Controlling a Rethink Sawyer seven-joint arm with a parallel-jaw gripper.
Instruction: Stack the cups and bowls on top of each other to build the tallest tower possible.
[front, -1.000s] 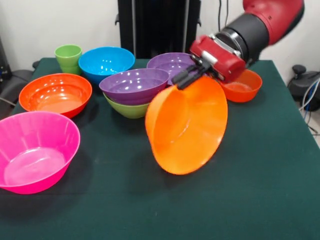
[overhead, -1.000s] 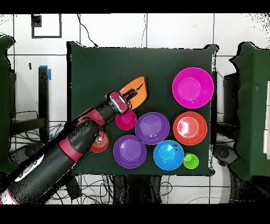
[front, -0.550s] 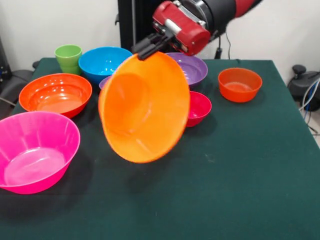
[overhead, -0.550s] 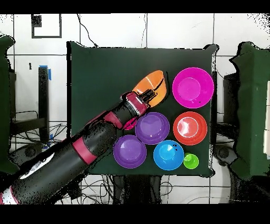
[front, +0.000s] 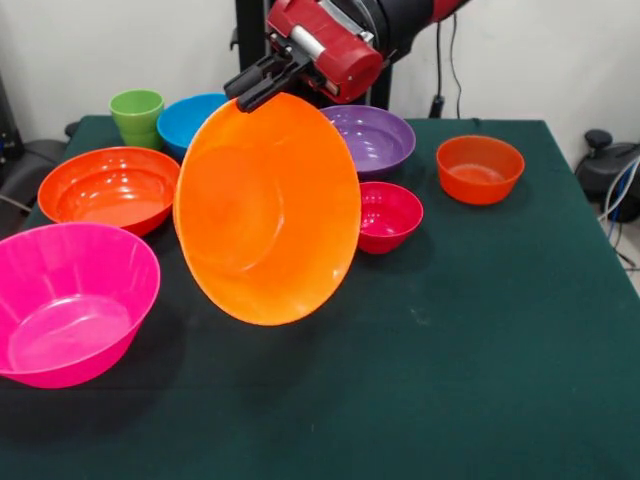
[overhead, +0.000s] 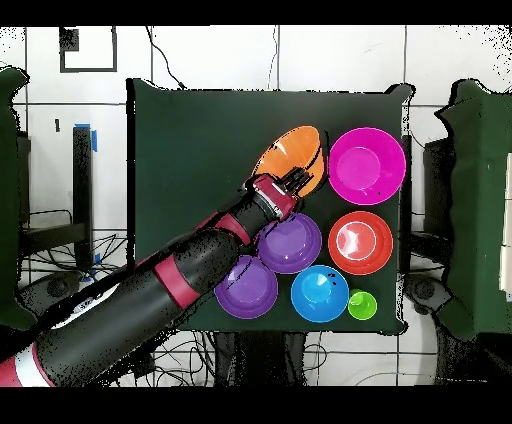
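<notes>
Gripper (front: 262, 88), pinching the large orange bowl (front: 268, 210) by its 12 o'clock rim, had swung it off the table and across over the purple-on-green stack, toward 9 o'clock in the front view; placement looked imminent.

— Where's the large orange bowl (front: 268, 210)?

— Centre of the front view, tilted on edge, hollow facing the camera, its top rim clamped by the gripper (front: 256, 88).

— And the rest?

— Large pink bowl (front: 68, 300) lower left, red-orange bowl (front: 110, 187) above it, lime-green tumbler (front: 137, 116) and blue bowl (front: 190, 118) upper left. The two-bowl stack is probably hidden behind the orange bowl.
</notes>
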